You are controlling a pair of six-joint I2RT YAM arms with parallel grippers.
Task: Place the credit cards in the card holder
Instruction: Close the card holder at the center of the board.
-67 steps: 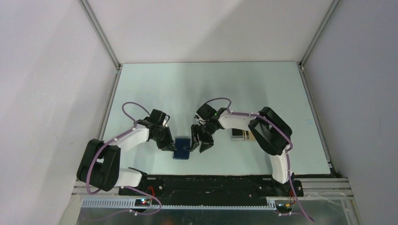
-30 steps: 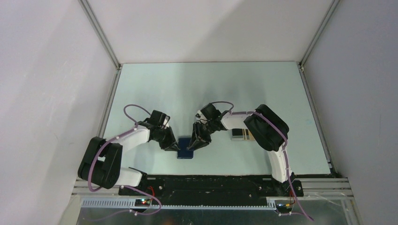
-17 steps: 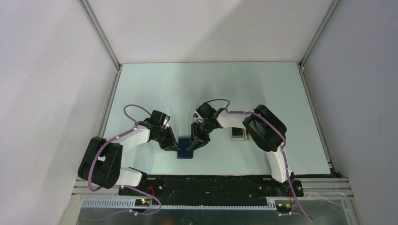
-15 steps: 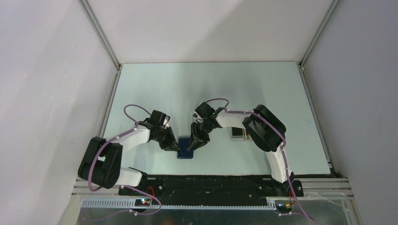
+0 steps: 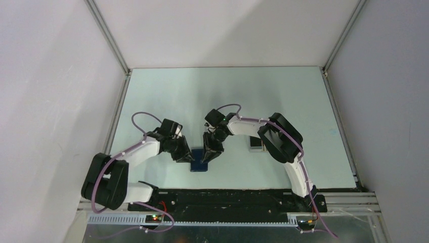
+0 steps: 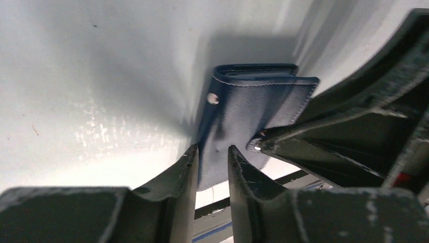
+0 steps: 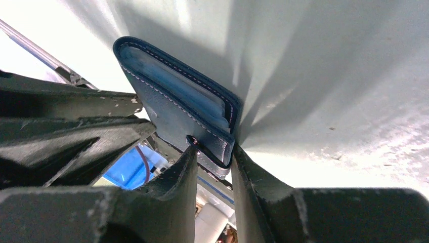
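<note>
Comparing with 0.5 s ago: right gripper (image 7: 210, 164) and its wrist sit slightly more to the left and farther from the bases, and the right forearm now covers more of the clear case (image 5: 255, 147). 2.2 s ago the right fingers were spread wide beside the card holder (image 6: 253, 109); now they are drawn in on it. Left gripper (image 6: 212, 169) has barely moved across all 5 top views. About as much of the holder shows from above as 2.2 s ago.

Left gripper: 2 fingers (image 6: 184, 197) nearly together, only a thin gap, just above the holder, not gripping it. Right gripper: fingers (image 7: 253, 197) likewise nearly closed, clamping the corner of 1 blue flap. Both grippers tip down toward the table (image 5: 227, 91), tips near each other, holder between them.

Card holder: dark navy, pale stitching along the edges, small pale snap (image 6: 213, 97) by the side edge. Flaps are pulled apart; the right wrist view shows lighter blue inner pockets stacked in layers. Far edge touches the table; gripped edge looks lifted. It sits near the table's front edge, left of centre, well apart from the clear case at right.
</note>
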